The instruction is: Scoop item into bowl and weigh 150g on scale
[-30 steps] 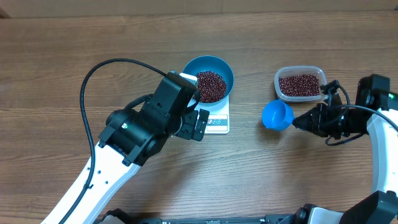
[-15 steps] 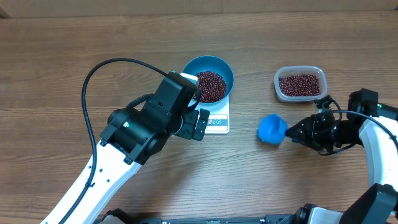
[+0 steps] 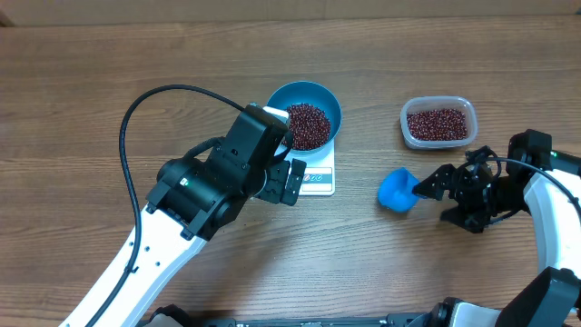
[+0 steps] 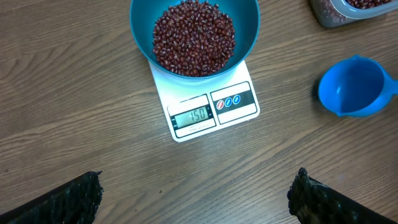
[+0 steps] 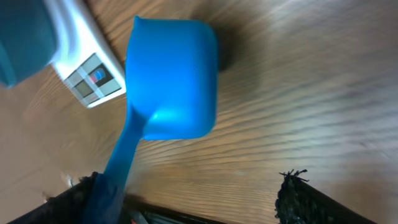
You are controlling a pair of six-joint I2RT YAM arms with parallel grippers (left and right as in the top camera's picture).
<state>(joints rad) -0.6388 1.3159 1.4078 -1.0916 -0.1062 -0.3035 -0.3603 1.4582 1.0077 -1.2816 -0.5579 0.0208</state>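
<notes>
dark red-brown beans (image 4: 194,37) in large round blue bowl (image 4: 247,28) on flat white scale (image 4: 205,87), reads 150. small blue scoop (image 3: 397,189) on bench (image 3: 408,272), handle toward right end effector (image 3: 438,198), released. left end effector (image 4: 196,183) spread, nearer scale.

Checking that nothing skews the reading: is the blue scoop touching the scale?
Apart. The left wrist view shows a strip of bare wood between the scoop and the scale.
</notes>
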